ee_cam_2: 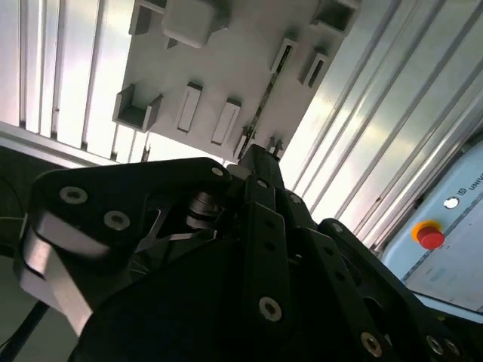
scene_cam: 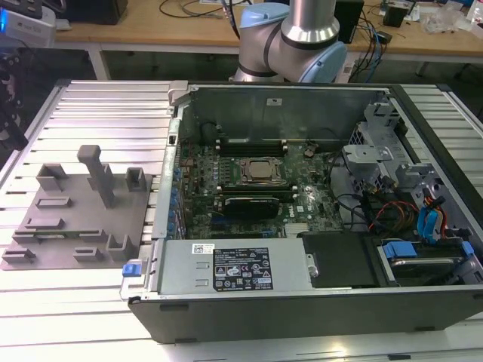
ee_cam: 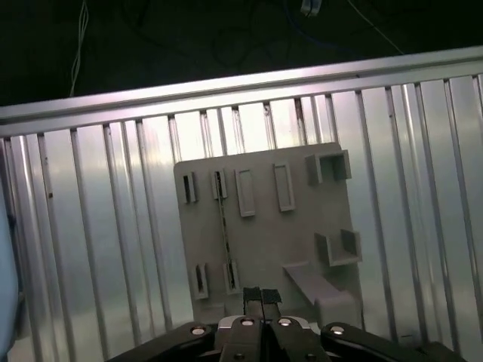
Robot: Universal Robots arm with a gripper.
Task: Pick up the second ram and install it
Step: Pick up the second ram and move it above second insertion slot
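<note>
hangs empty above the grey fixture plate (ee_cam: 302,226) with jaws of the gripper (ee_cam: 261,296) pressed together, high above the second ram (ee_cam: 223,234) standing on edge; probably light, stiff, fragile, best pinched mid-length across its faces.

Lighting's pretty uneven here, tbh. In the exterior view the overhead light bounces hard off the ribbed aluminium table (scene_cam: 90,98), which goes nearly white toward the near edge. The inside of the computer case (scene_cam: 264,173) sits dimmer, with shadow under its back wall. The grey fixture plate (scene_cam: 75,215) throws only soft, short shadows. In the second wrist view the table blows out in glary streaks, and the gripper (ee_cam_2: 260,148) is a near-black mass against it. The first wrist view is dimmer overall, pitch dark beyond the table edge.
</note>
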